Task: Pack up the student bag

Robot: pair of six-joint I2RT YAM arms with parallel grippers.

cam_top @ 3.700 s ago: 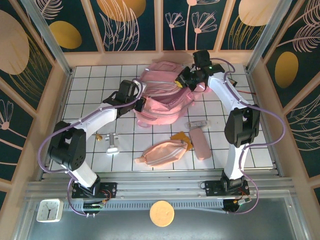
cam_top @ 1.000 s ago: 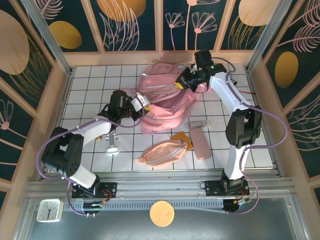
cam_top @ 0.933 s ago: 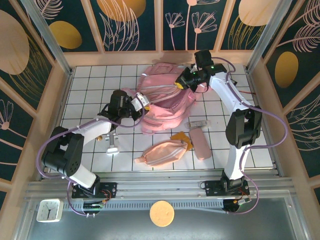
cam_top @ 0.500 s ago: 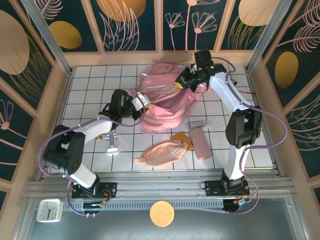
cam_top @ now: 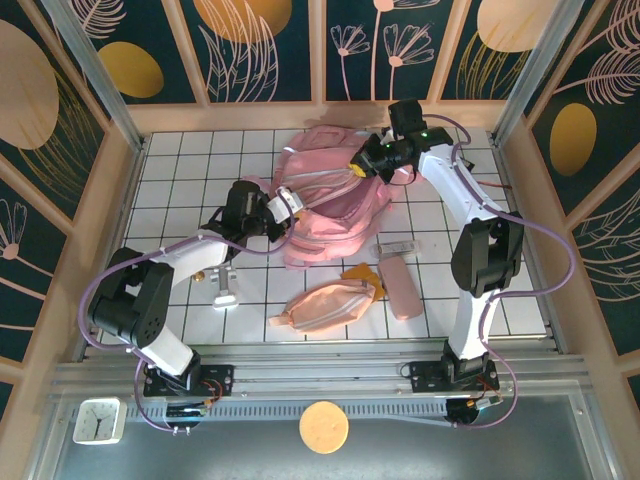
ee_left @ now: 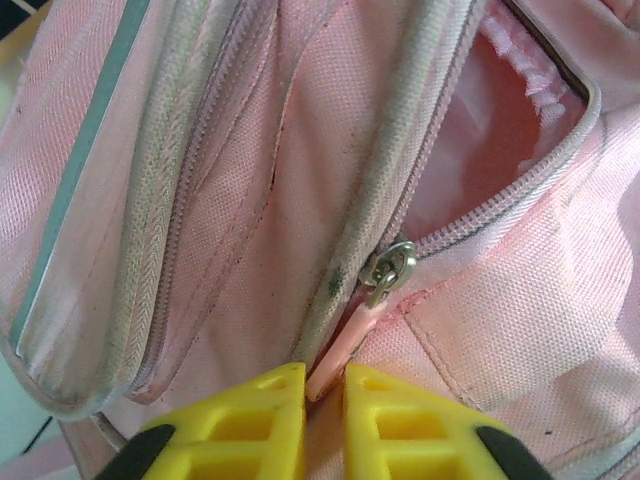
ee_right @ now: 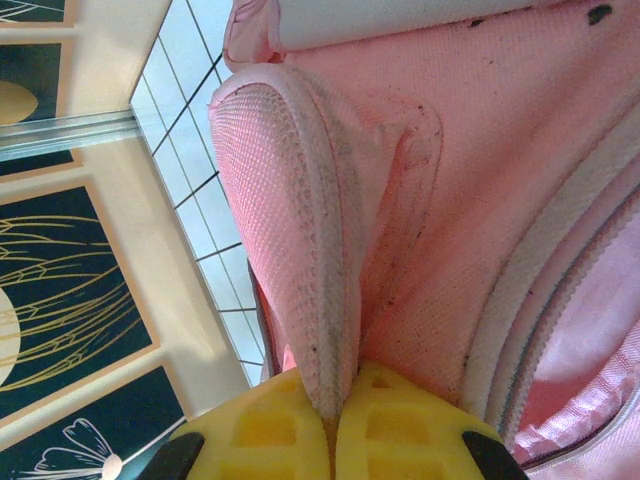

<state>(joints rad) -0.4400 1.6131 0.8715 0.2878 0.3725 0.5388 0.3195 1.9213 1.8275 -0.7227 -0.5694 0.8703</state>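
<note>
My left pincer (ee_left: 325, 380) pinches the zipper pull (ee_left: 348, 338), my right pincer (ee_right: 338, 395) clamps the student bag (cam_top: 335, 215) by a fold of its fabric (ee_right: 290, 220); next I'd drag the zip open.

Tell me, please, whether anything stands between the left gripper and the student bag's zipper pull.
Nothing visible does. The yellow fingers of the left gripper are shut on the pink zipper pull of the student bag, just below its metal slider, with no other object between them.
</note>
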